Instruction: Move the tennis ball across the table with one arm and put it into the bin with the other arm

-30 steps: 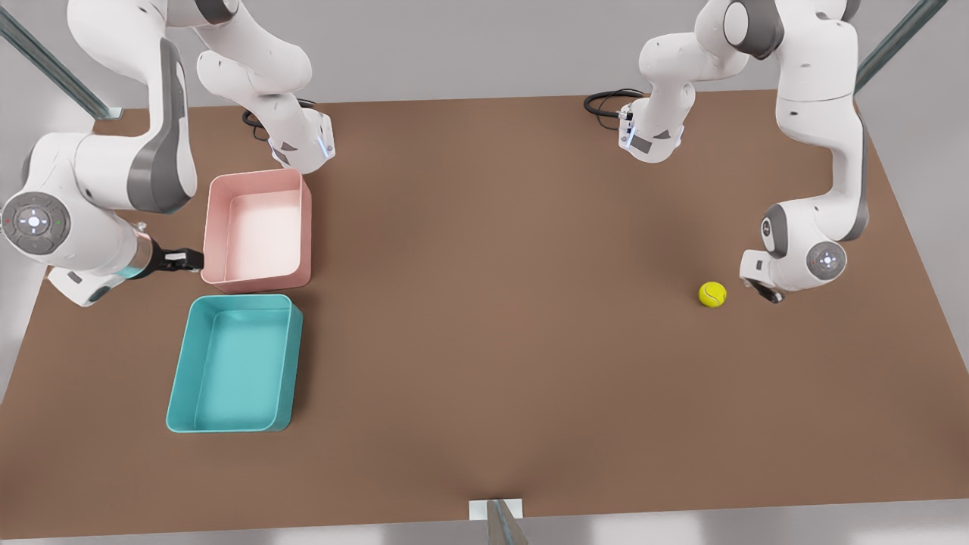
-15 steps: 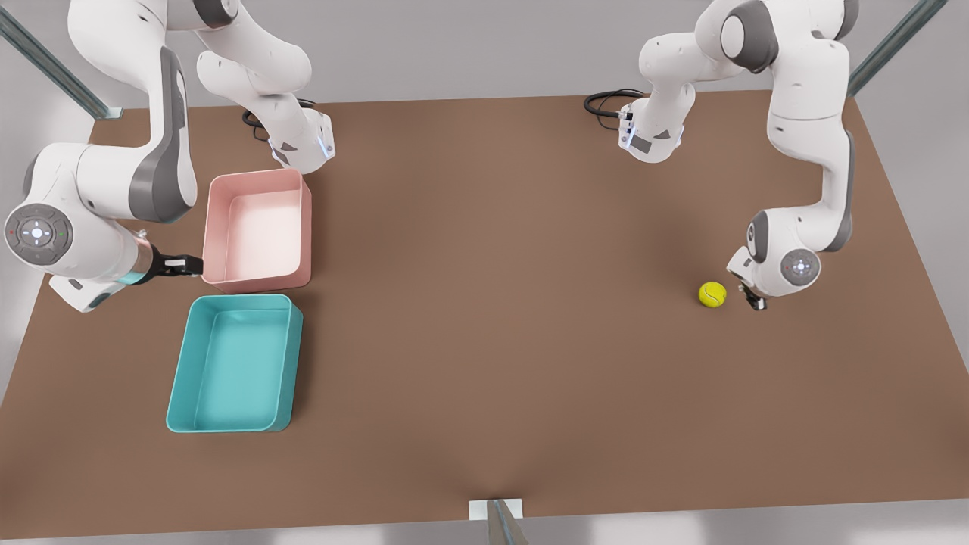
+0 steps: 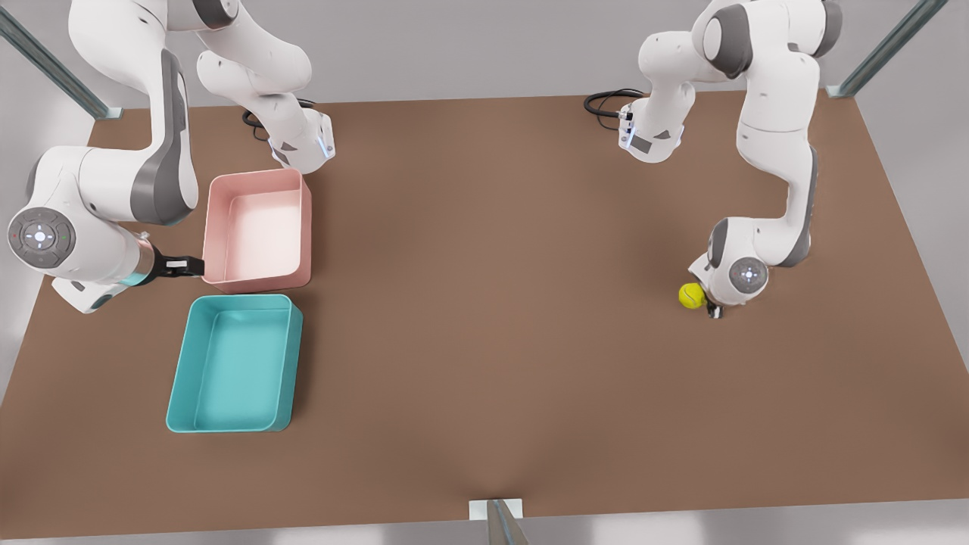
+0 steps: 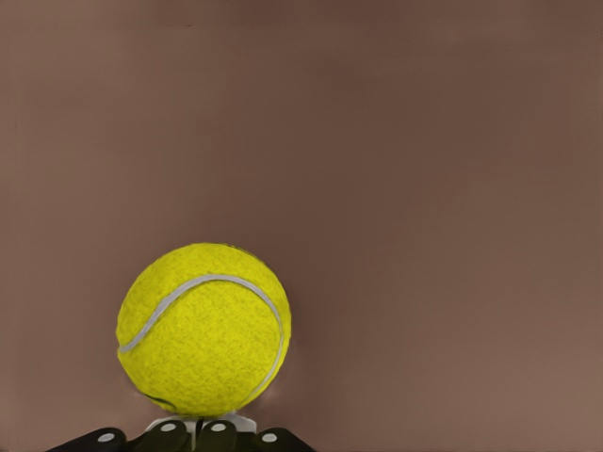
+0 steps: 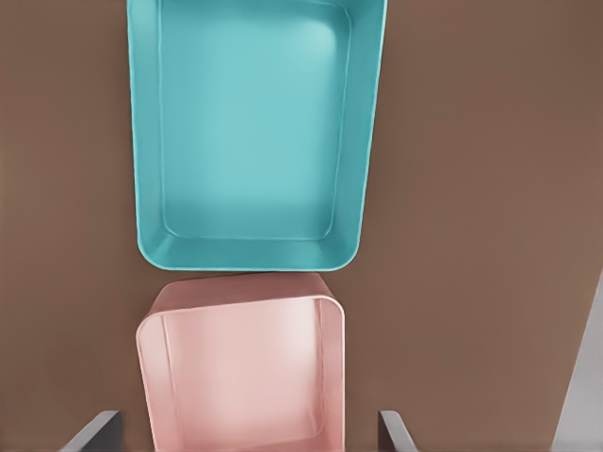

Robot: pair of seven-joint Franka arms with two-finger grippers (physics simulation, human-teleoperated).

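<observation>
1. Left arm, at the front view's right: folded down from its base at the far edge of the table (image 3: 492, 303), forearm dropping steeply, wrist bent low just above the tabletop.
2. Left gripper (image 3: 713, 309): pointed down at the surface, directly beside the tennis ball (image 3: 689, 296), on the side of the ball toward the front view's right.
3. Left gripper (image 4: 200, 435) in the left wrist view: both dark fingers (image 4: 170, 435) drawn together with no gap, holding nothing; tips right at the near side of the tennis ball (image 4: 203, 330), apparently touching it.
4. Tennis ball: resting on the bare table near the front view's right, white seam curving over the upper face; well apart from both trays.
5. Right arm, at the front view's left: waiting, elbow raised, large wrist joint hanging off the table's edge, hand turned level toward the trays.
6. Right gripper (image 3: 185, 265): just beside the outer wall of the pink tray (image 3: 257, 175), near the corner closest to the bin (image 3: 176, 386).
7. Right gripper fingers (image 5: 94, 431) in the right wrist view: spread wide, nothing between them.
8. Bin (image 5: 141, 141) and pink tray (image 5: 240, 299): standing end to end, short walls almost touching; interiors of both bare.
</observation>
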